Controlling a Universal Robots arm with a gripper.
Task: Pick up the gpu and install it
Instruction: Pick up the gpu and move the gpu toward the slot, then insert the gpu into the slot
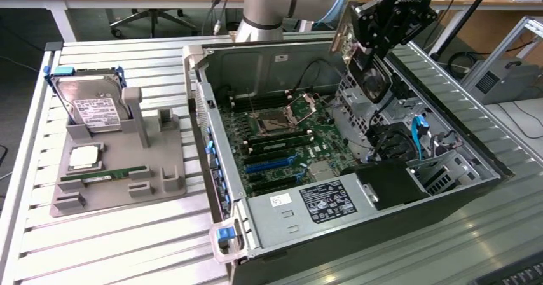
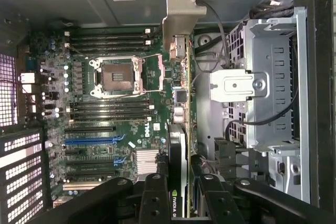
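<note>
One gpu (image 1: 369, 72), gripped on edge by my closed fingers (image 2: 155, 199), hung above the open computer case (image 1: 206, 126), near the drive cage (image 2: 273, 77) and clear of the motherboard (image 2: 126, 124), an attitude I judged kept its connector edge facing downward.

Gpu (image 2: 181, 77): matt metal bracket, black plastic cooler. Case (image 1: 254, 65): grey metal.

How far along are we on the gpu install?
Pick-up looks done: the end effector is shut on the gpu, holding it in the air over the open computer case. Installing is left: the card is not yet seated in a slot on the motherboard.
</note>
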